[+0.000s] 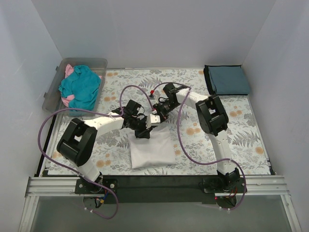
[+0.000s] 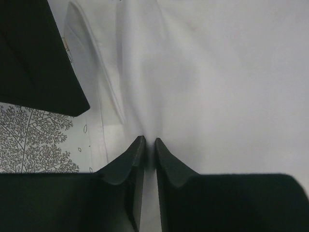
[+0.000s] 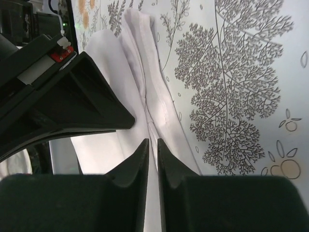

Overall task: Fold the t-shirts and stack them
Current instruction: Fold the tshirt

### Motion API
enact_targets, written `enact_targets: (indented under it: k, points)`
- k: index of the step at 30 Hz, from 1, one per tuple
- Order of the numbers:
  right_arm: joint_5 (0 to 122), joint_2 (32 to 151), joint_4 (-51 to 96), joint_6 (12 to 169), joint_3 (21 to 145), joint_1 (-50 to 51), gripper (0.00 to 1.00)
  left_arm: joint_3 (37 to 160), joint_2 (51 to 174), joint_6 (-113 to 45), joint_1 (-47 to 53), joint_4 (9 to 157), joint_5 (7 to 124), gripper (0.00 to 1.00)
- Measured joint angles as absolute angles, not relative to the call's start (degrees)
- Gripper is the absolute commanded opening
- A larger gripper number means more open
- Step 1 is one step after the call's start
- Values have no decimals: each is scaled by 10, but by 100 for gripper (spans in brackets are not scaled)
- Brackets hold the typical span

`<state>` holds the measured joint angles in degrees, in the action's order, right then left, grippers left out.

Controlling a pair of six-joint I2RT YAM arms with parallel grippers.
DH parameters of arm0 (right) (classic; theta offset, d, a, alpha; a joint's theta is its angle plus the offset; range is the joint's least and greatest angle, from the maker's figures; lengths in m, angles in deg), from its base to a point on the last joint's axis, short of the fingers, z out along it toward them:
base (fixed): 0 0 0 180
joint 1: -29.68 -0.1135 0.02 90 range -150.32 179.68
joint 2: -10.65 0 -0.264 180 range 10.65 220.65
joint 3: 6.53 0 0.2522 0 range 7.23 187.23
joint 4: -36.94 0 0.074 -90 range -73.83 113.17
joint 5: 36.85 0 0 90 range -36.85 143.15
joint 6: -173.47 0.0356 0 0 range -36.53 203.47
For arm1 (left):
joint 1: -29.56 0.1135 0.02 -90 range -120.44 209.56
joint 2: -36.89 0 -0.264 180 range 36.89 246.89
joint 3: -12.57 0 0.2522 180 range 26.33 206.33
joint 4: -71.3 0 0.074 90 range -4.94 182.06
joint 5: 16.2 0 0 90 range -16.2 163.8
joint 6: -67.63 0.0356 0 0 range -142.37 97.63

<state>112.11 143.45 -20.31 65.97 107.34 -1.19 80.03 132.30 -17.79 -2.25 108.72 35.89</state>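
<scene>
At ten o'clock the clear bin (image 1: 96,61) held the teal tee (image 1: 82,87) and the pink tee (image 1: 69,71) in a crumpled heap, neither folded. Just left of centre the left gripper (image 1: 141,131) had its jaws pressed together on a pinch of the white tee (image 1: 152,153), which lay towards six o'clock on the floral table cover (image 1: 241,130) as a partly folded, roughly square packet. The right gripper (image 1: 155,120), close beside the left, likewise pinched a ridge of that cloth at its far edge. At two o'clock the slate-blue tee (image 1: 227,79) lay folded flat. By my judgement, one tee was done, the white was mid-fold, two were untouched and no stack was begun
</scene>
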Motion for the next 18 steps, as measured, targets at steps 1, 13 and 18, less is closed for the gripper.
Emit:
enact_targets:
  k: [1, 13, 18]
  points:
    - [1125, 1434, -200, 660, 1067, -12, 16, 800, 1323, -178, -24, 1085, 359, 7]
    - [1148, 1422, -193, 670, 1012, -25, 16, 729, 1218, -126, -95, 1084, 375, 0]
    - [1153, 1411, -185, 670, 1011, -55, 15, 726, 1199, -128, -105, 1083, 386, 0]
